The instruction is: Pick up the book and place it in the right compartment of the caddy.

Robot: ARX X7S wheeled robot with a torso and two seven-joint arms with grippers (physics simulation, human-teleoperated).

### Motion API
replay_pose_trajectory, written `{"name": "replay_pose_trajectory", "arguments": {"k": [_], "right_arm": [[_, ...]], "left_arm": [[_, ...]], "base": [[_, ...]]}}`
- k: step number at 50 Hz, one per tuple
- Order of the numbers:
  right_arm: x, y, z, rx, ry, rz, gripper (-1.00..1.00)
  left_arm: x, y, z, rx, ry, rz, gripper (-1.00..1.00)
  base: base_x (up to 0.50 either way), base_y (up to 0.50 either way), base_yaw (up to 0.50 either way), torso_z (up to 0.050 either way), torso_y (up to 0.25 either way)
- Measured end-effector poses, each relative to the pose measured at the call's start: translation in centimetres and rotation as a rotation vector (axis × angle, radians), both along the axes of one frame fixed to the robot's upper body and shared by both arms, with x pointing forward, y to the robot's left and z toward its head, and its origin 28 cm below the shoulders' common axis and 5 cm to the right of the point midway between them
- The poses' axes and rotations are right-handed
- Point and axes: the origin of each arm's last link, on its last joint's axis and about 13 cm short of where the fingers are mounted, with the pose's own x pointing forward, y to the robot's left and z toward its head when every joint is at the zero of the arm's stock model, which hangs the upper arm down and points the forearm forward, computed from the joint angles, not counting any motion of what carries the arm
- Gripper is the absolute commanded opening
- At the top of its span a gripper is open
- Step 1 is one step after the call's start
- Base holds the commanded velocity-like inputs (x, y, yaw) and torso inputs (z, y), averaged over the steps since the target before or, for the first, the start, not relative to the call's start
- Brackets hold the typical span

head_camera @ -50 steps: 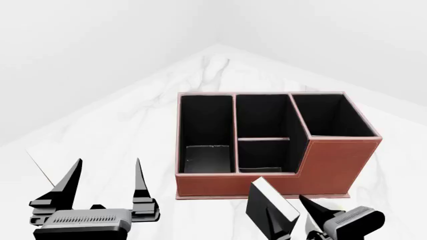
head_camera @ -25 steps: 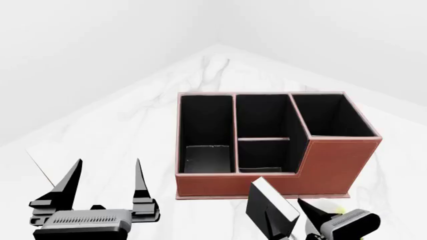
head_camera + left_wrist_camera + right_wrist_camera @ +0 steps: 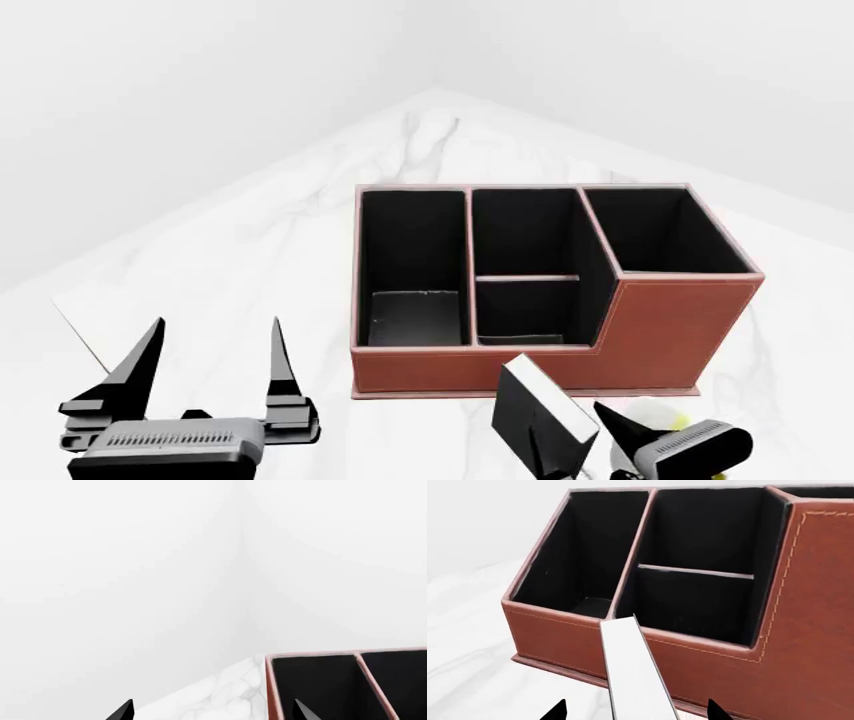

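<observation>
The reddish-brown caddy (image 3: 661,330) stands on the marble table, and its tall right compartment (image 3: 661,235) is empty. It also shows in the right wrist view (image 3: 814,605) and the left wrist view (image 3: 269,685). The black book (image 3: 531,420) with white page edges stands upright just in front of the caddy. My right gripper (image 3: 577,437) is open with a fingertip on each side of the book (image 3: 634,675) and visible gaps to both. My left gripper (image 3: 207,365) is open and empty, left of the caddy's front corner; its fingertips show in its wrist view (image 3: 213,712).
A white-and-yellow mug (image 3: 657,411) peeks out behind my right gripper, near the caddy's front right corner. The caddy's left section (image 3: 411,260) and divided middle section (image 3: 527,260) hold nothing. White walls meet in a corner behind the table.
My right gripper has shifted slightly left and down around the book, uncovering the mug behind it. The book, the caddy and my left arm have not moved.
</observation>
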Motion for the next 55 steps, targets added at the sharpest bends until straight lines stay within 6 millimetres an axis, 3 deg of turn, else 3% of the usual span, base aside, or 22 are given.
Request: {"name": "replay_pose_trajectory", "arguments": {"k": [8, 9, 39, 55], "right_arm": [[0.0, 0.0, -0.1, -0.006, 0.009, -0.001, 1.0], [0.0, 0.0, -0.1, -0.007, 0.009, 0.0, -1.0], [-0.3, 0.0, 0.2, -0.013, 0.013, -0.014, -1.0], [-0.2, -0.2, 3.3, -0.038, -0.047, -0.025, -1.0]], "left_arm": [[0.0, 0.0, 0.0, 0.0, 0.0, 0.001, 1.0], [0.0, 0.0, 0.0, 0.0, 0.0, 0.001, 1.0], [0.0, 0.0, 0.0, 0.0, 0.001, 0.004, 1.0], [0.0, 0.0, 0.0, 0.0, 0.001, 0.008, 1.0]], "base": [[0.0, 0.0, 0.0, 0.0, 0.0], [0.0, 0.0, 0.0, 0.0, 0.0], [0.0, 0.0, 0.0, 0.0, 0.0], [0.0, 0.0, 0.0, 0.0, 0.001]]}}
